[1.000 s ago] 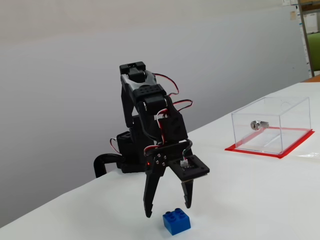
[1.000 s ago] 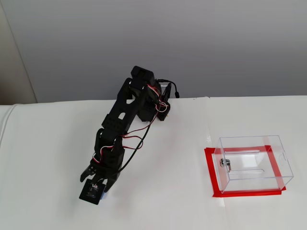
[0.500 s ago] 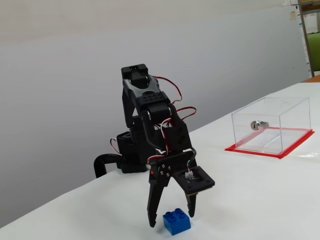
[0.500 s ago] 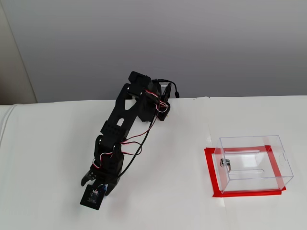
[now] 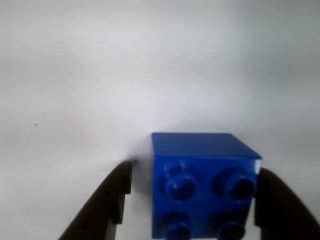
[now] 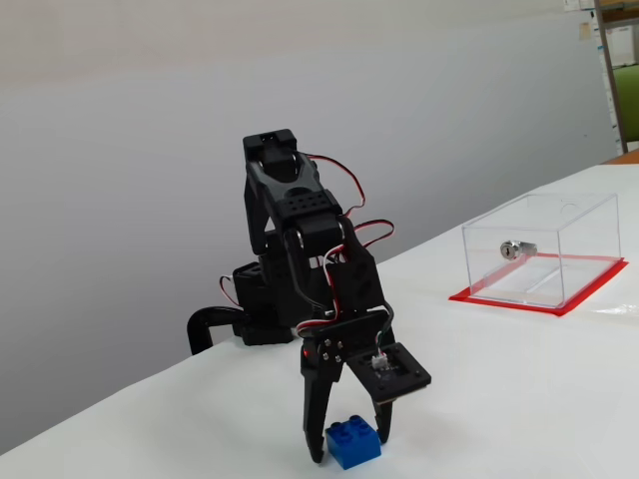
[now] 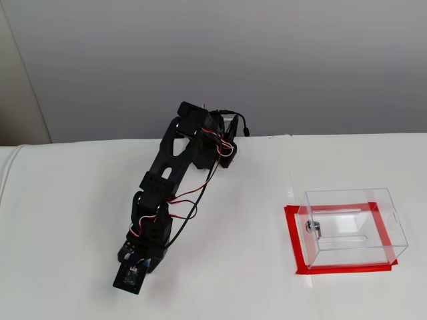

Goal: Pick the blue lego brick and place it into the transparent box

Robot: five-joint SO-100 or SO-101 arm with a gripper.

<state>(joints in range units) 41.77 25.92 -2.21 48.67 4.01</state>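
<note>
The blue lego brick (image 5: 202,187) sits on the white table (image 6: 519,399) with its four studs facing up. It is about as wide as it is long, so it has no clear long axis; in the wrist view one flat side faces away from the camera and another faces toward the right. In a fixed view the brick (image 6: 353,443) rests near the front edge of the table, directly under the arm (image 6: 300,249).

The gripper (image 5: 195,200) is lowered around the brick with its jaws spread a little wider than the brick. In the wrist view the left finger (image 5: 107,205) stands apart from the brick with a strip of table showing between them, while the right finger (image 5: 280,207) is just beside the brick's right face; whether it touches is hard to tell. The brick is not gripped. In a fixed view the gripper (image 6: 349,447) has its tips down at table level on either side of the brick.

The transparent box (image 6: 544,249) stands well apart from the brick, on the right in both fixed views, on a red sheet (image 7: 297,257) with a silver lock (image 6: 516,248) on its near wall. In a fixed view from above, the box (image 7: 353,227) is clear of the arm (image 7: 170,180), which hides the brick. Nothing lies on the table between the brick and the box.
</note>
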